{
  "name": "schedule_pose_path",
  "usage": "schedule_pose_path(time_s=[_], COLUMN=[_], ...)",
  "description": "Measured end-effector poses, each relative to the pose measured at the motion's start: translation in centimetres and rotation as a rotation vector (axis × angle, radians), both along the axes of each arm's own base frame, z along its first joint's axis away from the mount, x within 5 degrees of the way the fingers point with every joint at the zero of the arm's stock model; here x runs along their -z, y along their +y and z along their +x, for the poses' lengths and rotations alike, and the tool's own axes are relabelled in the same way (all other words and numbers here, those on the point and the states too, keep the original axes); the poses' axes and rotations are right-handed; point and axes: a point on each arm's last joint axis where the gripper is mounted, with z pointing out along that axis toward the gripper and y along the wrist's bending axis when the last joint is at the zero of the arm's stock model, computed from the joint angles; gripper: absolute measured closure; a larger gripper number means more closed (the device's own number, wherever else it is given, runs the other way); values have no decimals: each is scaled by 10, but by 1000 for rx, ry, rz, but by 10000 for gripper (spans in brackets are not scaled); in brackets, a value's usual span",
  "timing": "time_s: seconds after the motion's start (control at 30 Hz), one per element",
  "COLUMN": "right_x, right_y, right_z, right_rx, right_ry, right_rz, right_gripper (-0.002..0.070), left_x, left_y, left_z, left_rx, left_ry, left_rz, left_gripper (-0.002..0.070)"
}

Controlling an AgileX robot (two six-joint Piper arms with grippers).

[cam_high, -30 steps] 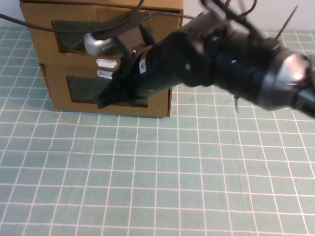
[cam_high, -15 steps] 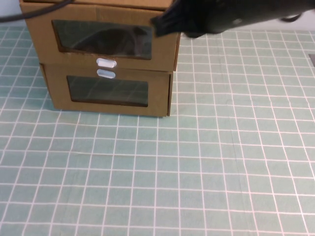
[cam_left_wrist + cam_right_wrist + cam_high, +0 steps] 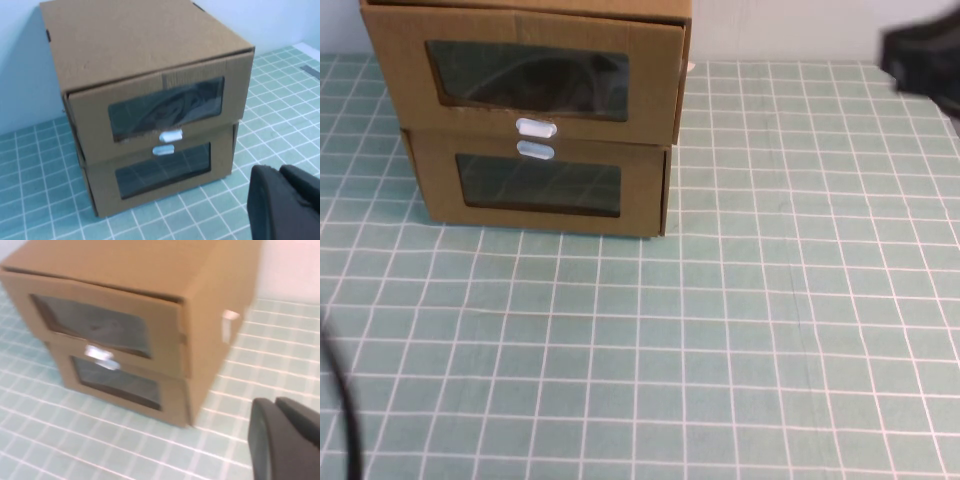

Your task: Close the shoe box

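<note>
The shoe box (image 3: 525,75) is the upper of two stacked brown cardboard boxes at the table's back left, with a clear window and a small white pull tab (image 3: 536,128) under it. Its drawer front sits close to flush, with a thin dark seam along its top edge (image 3: 100,287). My right gripper (image 3: 274,402) is shut and empty, well off to the box's right; in the high view only a dark part of that arm (image 3: 925,65) shows at the right edge. Away from the box front (image 3: 165,107), my left gripper (image 3: 277,170) is shut and holds nothing.
Under the shoe box is a like cardboard box (image 3: 540,185) with its white tab (image 3: 535,150) above its window. A green mat with a white grid (image 3: 720,340) covers the table. A dark cable (image 3: 345,420) crosses the near left corner.
The right arm, which was against the fronts of the stacked boxes, has lifted away and swung to the right edge of the high view. Both box fronts now show fully.
</note>
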Motion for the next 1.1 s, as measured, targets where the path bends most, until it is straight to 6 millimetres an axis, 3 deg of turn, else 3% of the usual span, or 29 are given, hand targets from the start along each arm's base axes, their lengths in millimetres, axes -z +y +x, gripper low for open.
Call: schedule_pose_path(time_s=[0.23,0.43,0.6,0.77,0.93,1.1], right_x=[48,94,140,183,193,193], right_y=[-46,-77,-92,-95,-97,-98], right_z=[-53,-103,-128,-132,-131,-130], right_rx=[142,149,132,140,149,152], right_ry=[-10,-124,-216,-184,-189,-214], right_rz=[23,89,65,18,-24,-62], right_gripper=[690,690,690,690,690,690], left_x=[63,109,141,167,186,191], left_y=[14,20,19,19,20,20], left_z=[-66,-96,-88,-68,-55,-53], left_rx=[-33,-38,-49,-94,-138,-143], left_ry=[-125,-201,-164,-156,-188,-183], left_rz=[-46,-64,-65,-105,-135,-138], left_gripper=[680,680,680,680,680,680])
